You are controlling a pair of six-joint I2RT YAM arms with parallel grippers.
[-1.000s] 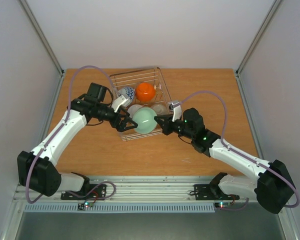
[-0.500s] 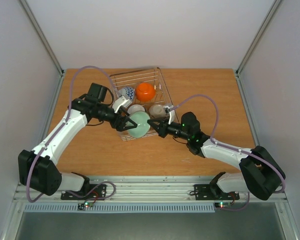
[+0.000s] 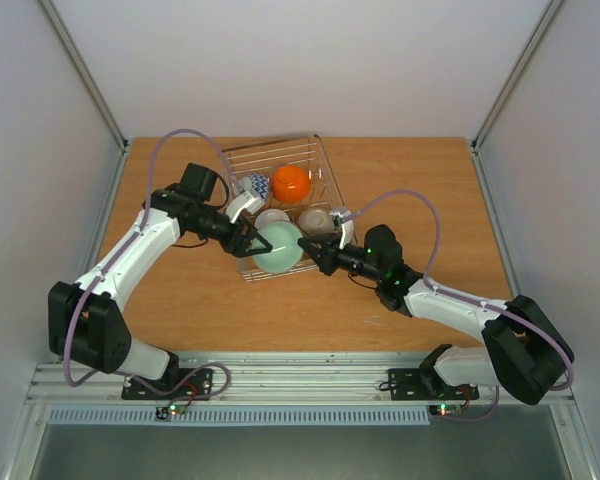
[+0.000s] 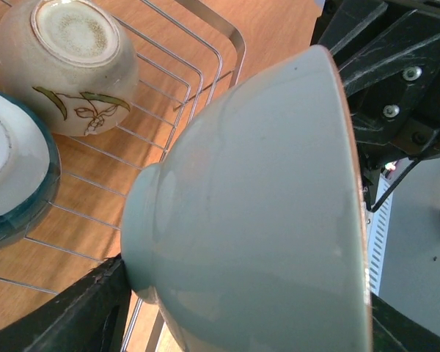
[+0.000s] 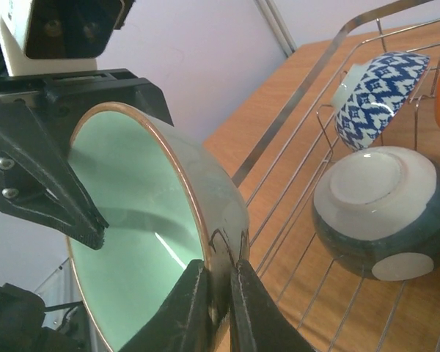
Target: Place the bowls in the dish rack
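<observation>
A pale green bowl (image 3: 280,248) stands on edge over the near end of the dish rack (image 3: 325,175). My right gripper (image 5: 221,264) is shut on that bowl's rim (image 5: 205,213). My left gripper (image 3: 259,246) straddles the bowl (image 4: 257,220) with open jaws. One of its fingers (image 4: 88,308) is at the bowl's foot and the other (image 5: 59,191) lies across its mouth. In the rack lie an orange bowl (image 3: 291,183), a blue-patterned bowl (image 5: 381,88), a teal-banded white bowl (image 5: 385,213) and a beige bowl (image 4: 66,59).
The rack sits skewed at the back middle of the wooden table (image 3: 410,190). Upright wire tines (image 5: 323,125) stand between the bowls. Grey walls (image 3: 40,150) close in both sides and the back. The right arm (image 3: 450,305) stretches across the table's near right part.
The right gripper carried the pale green bowl slightly left and tipped it further on edge. The left gripper's jaws narrowed around the bowl, and the left gripper stayed about in place.
</observation>
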